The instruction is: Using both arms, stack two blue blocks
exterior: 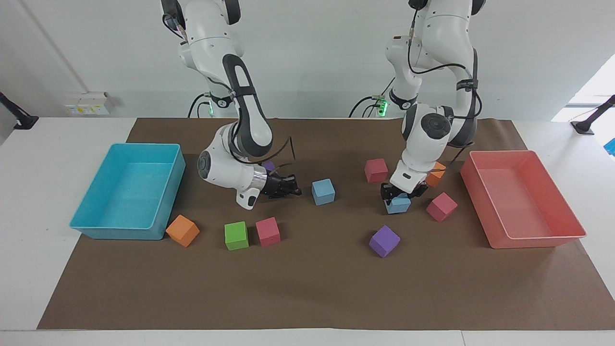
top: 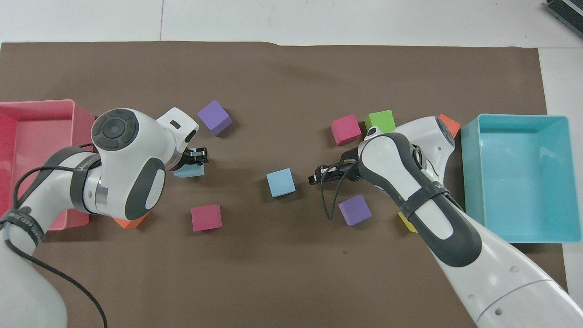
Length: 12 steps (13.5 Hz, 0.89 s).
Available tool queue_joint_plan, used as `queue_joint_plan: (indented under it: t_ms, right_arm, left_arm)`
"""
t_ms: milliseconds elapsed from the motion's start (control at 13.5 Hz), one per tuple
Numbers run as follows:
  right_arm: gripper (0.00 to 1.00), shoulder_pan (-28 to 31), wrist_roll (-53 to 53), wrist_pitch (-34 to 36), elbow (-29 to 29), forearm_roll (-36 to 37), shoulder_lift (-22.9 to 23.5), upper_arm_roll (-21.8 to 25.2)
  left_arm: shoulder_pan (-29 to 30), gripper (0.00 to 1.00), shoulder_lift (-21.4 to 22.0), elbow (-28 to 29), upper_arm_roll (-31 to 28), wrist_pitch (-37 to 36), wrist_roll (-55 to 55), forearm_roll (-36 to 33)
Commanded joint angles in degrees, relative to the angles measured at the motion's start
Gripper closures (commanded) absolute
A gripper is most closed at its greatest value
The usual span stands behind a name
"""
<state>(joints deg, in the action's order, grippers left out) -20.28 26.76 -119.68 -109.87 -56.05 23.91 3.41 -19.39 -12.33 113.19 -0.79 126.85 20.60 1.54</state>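
Left arm: comes up toward its own end of the table; left gripper (exterior: 399, 194) is clenched on the held blue block (exterior: 398, 205), between a pink cube (exterior: 375, 170) and another pink cube (exterior: 441, 207).
Right arm: waits, bent low near mid-table; right gripper (exterior: 291, 187) is clenched on nothing, just beside the free blue block (exterior: 323, 191).
Blue blocks: two matte light-blue foam cubes, the free one mid-table, the two well apart.
Handling: probably light, soft and grippy; squeeze gently across two flat side faces, near the middle, so the foam neither deforms nor twists.
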Motion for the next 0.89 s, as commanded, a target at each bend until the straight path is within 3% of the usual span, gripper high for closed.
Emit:
queue_joint_plan:
  t_ms: [0, 223, 817]
  right_arm:
    - [1.0, -0.1, 0.0, -0.5, -1.1, -1.8, -0.8, -0.1]
    - [1.0, -0.1, 0.0, -0.5, -1.1, -1.8, -0.8, -0.1]
    - [1.0, 0.1, -0.1, -0.3, -1.1, -2.9, -0.8, -0.1]
  left_arm:
    - [-2.7, 0.98, 0.7, -7.3, -0.7, -8.7, 4.9, -0.5]
    - [-5.7, 1.0, -1.7, -15.3, -0.5, -14.3, 11.6, -0.5]
    - [-16.0, 1.0, -3.7, -15.2, -0.3, -6.5, 21.1, 0.1]
